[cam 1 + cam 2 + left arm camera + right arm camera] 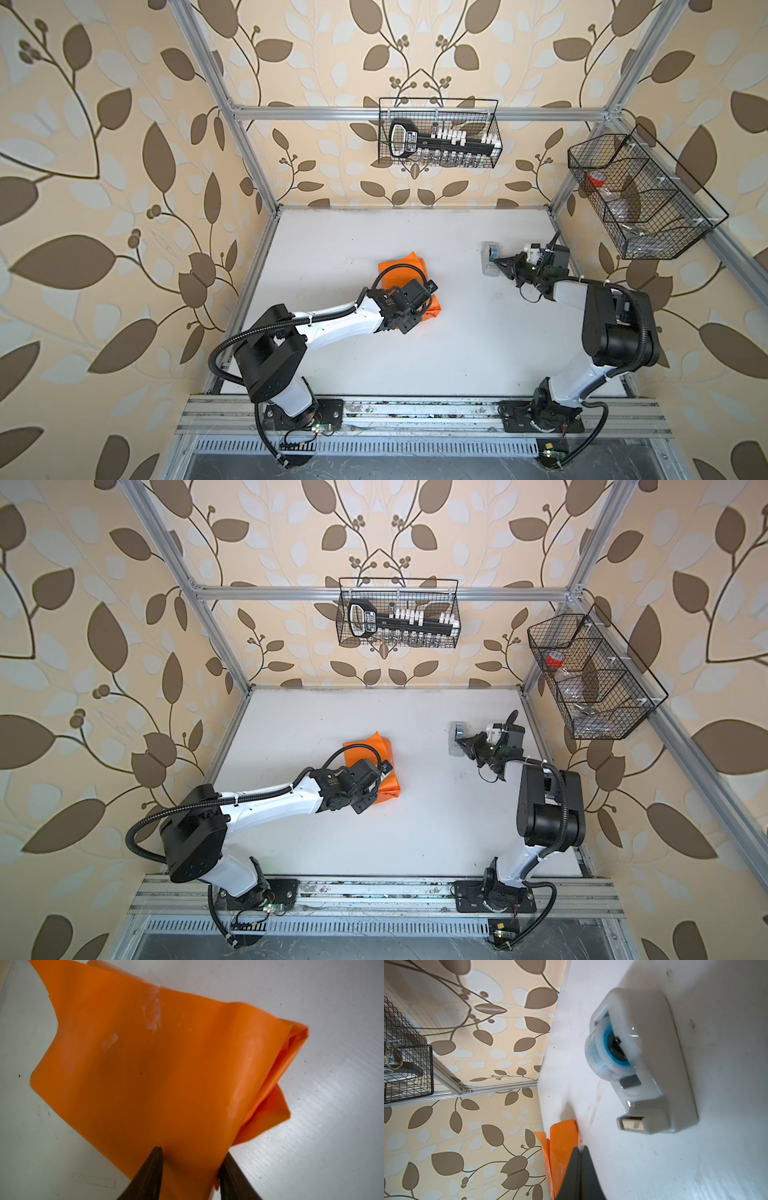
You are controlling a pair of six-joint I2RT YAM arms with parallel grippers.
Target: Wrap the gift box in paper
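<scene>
On the white table (415, 365), a little left of the middle in both top views: the paper (405, 270) (372, 746), folded into a compact orange bundle. Long axis from the back of the table toward the front, leaning slightly to the right at the near end. One sharp corner of the sheet pointing to the back wall. Near half covered from above by the wrist of the left arm (332, 324).

Not possible to see the gift box in any view: only orange showing.

In the left wrist view, paper (155, 1074) seen along its length. Smooth top face with clear tape patches (152, 1012); at one side an unclosed end with loose layers folded over each other.

Left gripper (192, 1152): fingers apart, near end of the paper between them, one tip over the paper and one at its edge. Cannot tell whether clamping it or only standing around it. Only the tips in the picture.

Right gripper (580, 1148): well apart from the paper, at the right back of the table, just beside the grey tape dispenser (654, 1053). Fingers pressed together on a clear strip of tape (593, 1109) stretched from the blue-cored roll. Strip thin, hard to make out, not visible from above.
</scene>
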